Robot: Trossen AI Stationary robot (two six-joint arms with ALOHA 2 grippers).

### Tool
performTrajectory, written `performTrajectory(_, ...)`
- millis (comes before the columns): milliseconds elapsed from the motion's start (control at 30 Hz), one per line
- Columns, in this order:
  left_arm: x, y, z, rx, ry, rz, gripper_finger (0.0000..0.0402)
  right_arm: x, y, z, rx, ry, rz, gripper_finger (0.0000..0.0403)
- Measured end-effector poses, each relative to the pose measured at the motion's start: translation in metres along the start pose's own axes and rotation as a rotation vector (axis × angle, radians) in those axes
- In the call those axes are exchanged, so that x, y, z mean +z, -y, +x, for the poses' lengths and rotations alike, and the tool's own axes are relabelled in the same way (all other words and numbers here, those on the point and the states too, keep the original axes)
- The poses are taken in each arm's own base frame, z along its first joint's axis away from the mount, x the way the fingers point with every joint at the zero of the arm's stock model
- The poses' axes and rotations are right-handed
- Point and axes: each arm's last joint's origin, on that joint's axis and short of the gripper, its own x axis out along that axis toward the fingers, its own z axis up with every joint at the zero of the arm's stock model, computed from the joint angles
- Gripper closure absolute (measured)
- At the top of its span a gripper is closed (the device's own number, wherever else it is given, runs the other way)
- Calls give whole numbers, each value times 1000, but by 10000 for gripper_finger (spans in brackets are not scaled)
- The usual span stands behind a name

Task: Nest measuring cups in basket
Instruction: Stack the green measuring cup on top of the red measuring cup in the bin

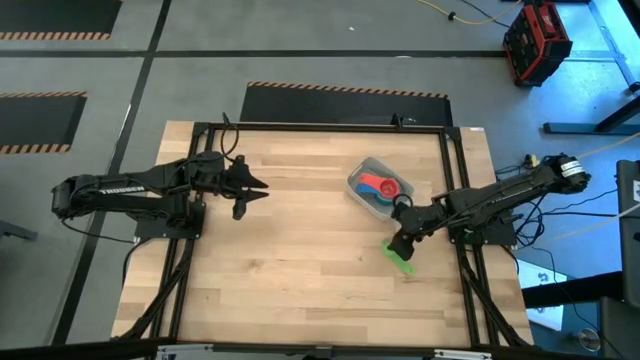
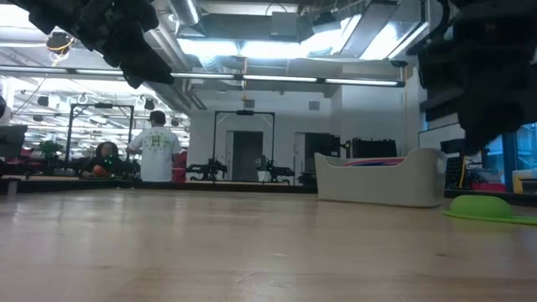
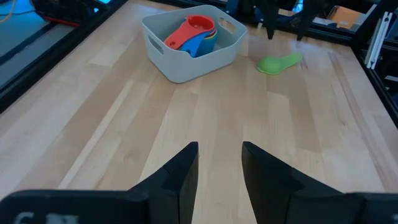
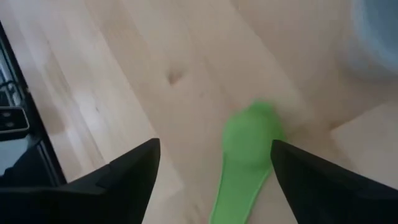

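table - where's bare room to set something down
Bare wood across the table middle and near edge, between the left gripper and the basket. Crowded at the right: basket, green cup on the wood, right gripper over it.

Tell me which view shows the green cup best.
The left wrist view: the small green plastic measuring cup lies whole, bowl-down on the table beside the basket. The right wrist view blurs it, the high view half hides it under the right arm, the low view sees its edge.

Grey floor (image 1: 300, 50), striped hazard tape (image 1: 345, 90)
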Motion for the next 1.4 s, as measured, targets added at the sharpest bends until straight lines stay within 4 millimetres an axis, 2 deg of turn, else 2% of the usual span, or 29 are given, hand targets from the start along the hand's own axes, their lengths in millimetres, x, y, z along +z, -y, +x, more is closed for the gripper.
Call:
performTrajectory(700,0,0,0,0,0,0,285,-5,5,46,-141,-141,50,92)
performTrajectory(1167,0,0,0,0,-1,0,285,-3,6,64,-193,-148,49,93)
performTrajectory(1267,0,0,0,0,-1,0,285,-3,5,64,-201,-146,45,108)
performTrajectory(1400,0,0,0,0,-2,0,285,-2,4,65,-193,-133,43,148)
